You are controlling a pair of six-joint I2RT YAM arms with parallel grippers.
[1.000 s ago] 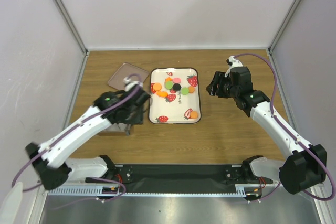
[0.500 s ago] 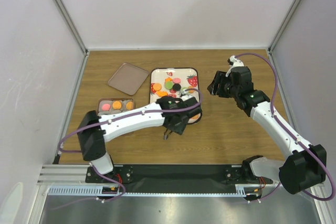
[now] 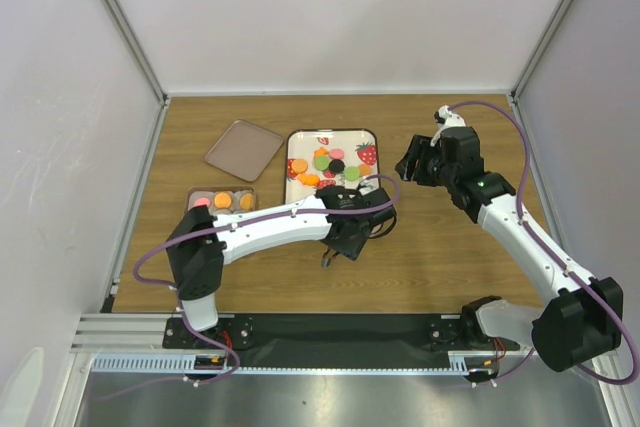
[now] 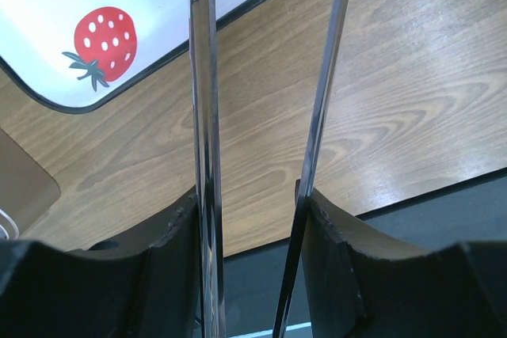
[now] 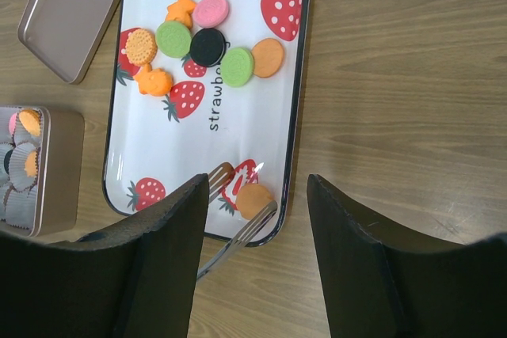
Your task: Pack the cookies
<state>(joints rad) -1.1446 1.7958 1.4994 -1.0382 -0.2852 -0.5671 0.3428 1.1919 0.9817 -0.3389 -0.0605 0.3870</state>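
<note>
While some cookies (image 5: 207, 47) sit in the box (image 5: 63, 172) beside the tray (image 5: 261, 132), most remain on it; left claw (image 4: 249, 235) grips tongs (image 4: 204, 116), right claw (image 5: 255, 187) wide.

White shells seen on links of left arm (image 3: 265, 229) and right arm (image 3: 525, 237), black housings at joints, largest at elbows. Along each arm purple cable (image 3: 500, 109) routed in loose loop. Small green light noted on black wrist block of right arm. On left gripper (image 4: 247, 195) and right gripper (image 5: 257, 187), fingers (image 5: 158, 267) moulded matte black, broad, tips rounded
</note>
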